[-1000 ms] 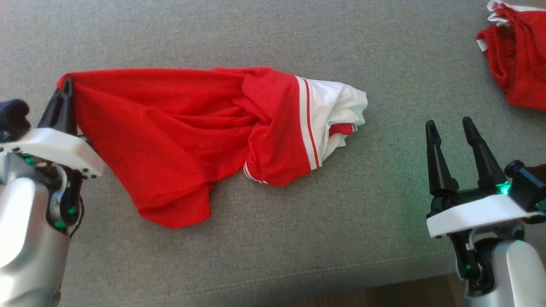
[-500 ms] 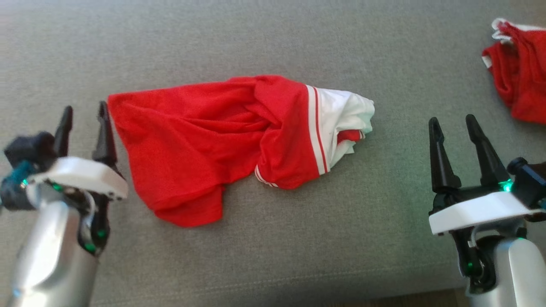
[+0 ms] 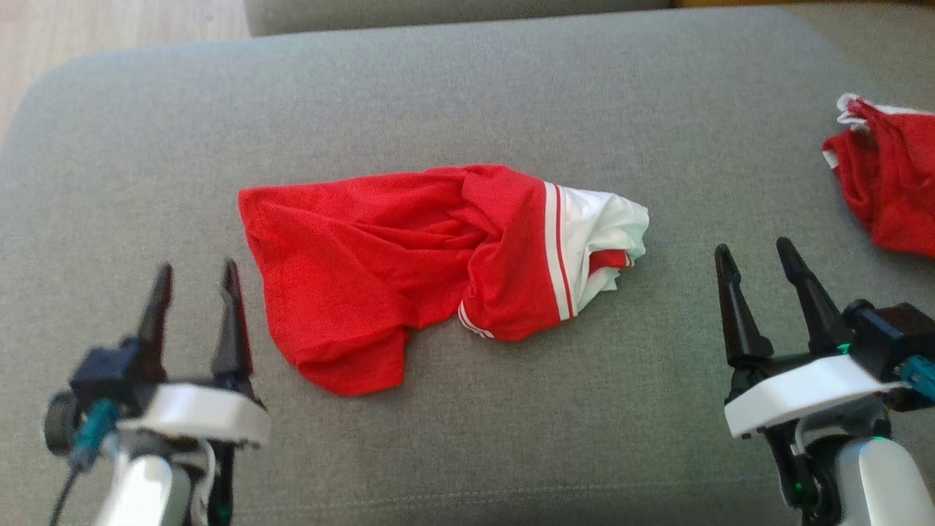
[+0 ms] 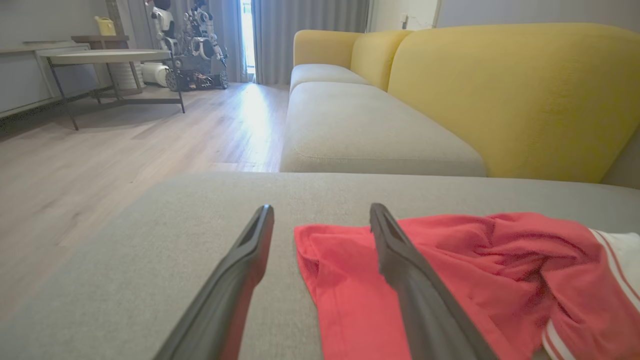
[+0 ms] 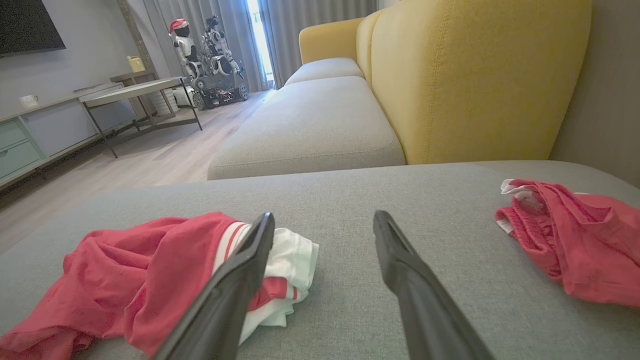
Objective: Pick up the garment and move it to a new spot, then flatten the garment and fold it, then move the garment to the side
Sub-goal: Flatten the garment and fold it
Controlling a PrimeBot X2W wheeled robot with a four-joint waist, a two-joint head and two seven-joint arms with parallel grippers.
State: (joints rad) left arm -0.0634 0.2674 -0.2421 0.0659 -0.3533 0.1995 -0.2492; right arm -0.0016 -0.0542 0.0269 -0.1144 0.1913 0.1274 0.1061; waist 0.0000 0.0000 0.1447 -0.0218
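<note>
The garment (image 3: 409,270) is a red shirt with a white, red-striped end, lying crumpled and twisted in the middle of the grey cushion (image 3: 467,95). It also lies at the lower right in the left wrist view, garment (image 4: 450,270), and lower left in the right wrist view, garment (image 5: 135,280). My left gripper (image 3: 196,276) stands open just left of the shirt's red edge, holding nothing. My right gripper (image 3: 754,250) is open to the right of the white end, apart from the cloth.
A second red garment (image 3: 887,179) lies bunched at the cushion's right edge. Behind are a yellow-backed sofa (image 4: 500,90), wooden floor (image 4: 100,150), a low table (image 5: 135,95) and another robot (image 5: 200,55) by the curtains. The cushion's front edge runs close below both grippers.
My left gripper has let go of the shirt's left edge and drawn back toward me, now open. The cloth has dropped flat. The head camera has tilted, shifting the picture downward.
</note>
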